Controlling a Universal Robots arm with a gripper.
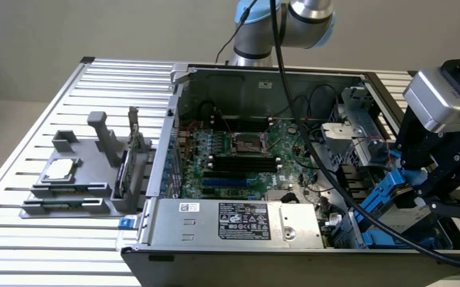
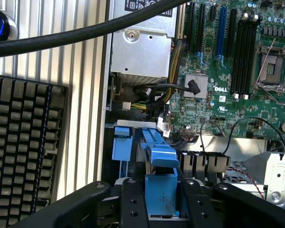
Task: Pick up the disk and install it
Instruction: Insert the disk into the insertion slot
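Observation:
The disk (image 1: pixel 392 202) is a silver-grey drive in blue plastic rails, tilted over the drive bay at the open computer case's near corner, on the exterior view's right. My black gripper (image 1: pixel 418 192) is shut on it from that side. In the wrist view, the disk's blue end (image 2: pixel 161 186) sits clamped between the two black fingers (image 2: pixel 133 199) of the gripper (image 2: pixel 161 192), just above the bay. A second blue plastic piece (image 2: pixel 121 142) lies beside it in the bay. The disk's pale printed side shows in the exterior view.
The open case holds the motherboard (image 1: pixel 238 149) and a silver power supply (image 1: pixel 230 221) along its near edge. A grey fixture (image 1: pixel 79 179) with a small square chip stands on the slatted table at the exterior view's left. A black keyboard (image 2: pixel 19 152) lies outside the case. A thick black cable (image 2: pixel 85 33) crosses overhead.

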